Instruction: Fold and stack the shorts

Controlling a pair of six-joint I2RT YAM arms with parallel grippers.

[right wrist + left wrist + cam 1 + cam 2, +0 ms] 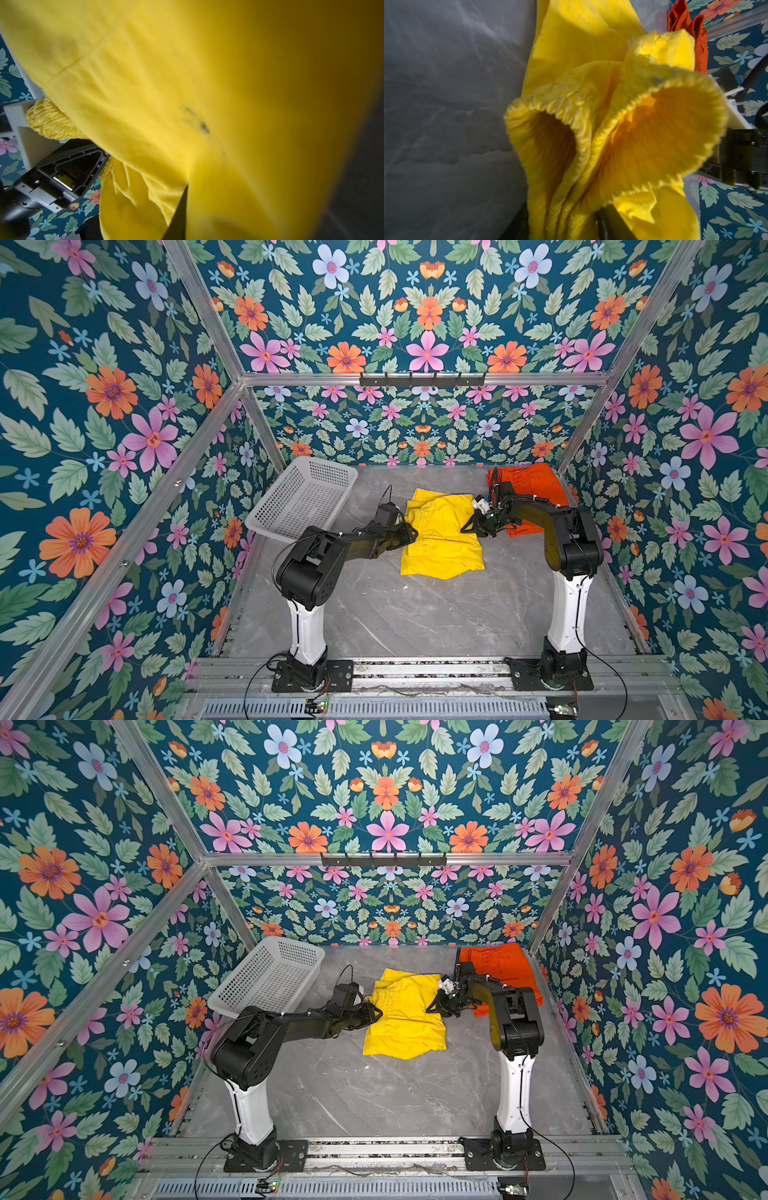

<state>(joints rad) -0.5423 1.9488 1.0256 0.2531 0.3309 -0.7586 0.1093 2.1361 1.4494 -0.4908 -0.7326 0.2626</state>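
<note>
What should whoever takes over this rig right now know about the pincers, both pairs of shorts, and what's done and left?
Left pincer: closing on the waistband side of the bright yellow fabric shorts.
Right pincer: closing on their opposite edge.
Yellow pair: mid-table, rumpled, not neatly folded yet.
Bright orange fabric shorts: far right corner, apparently folded, partly hidden by the right arm.
Done: orange pair, as far as can be seen.
Left: finish folding the yellow pair, then stack it with the orange.
</note>
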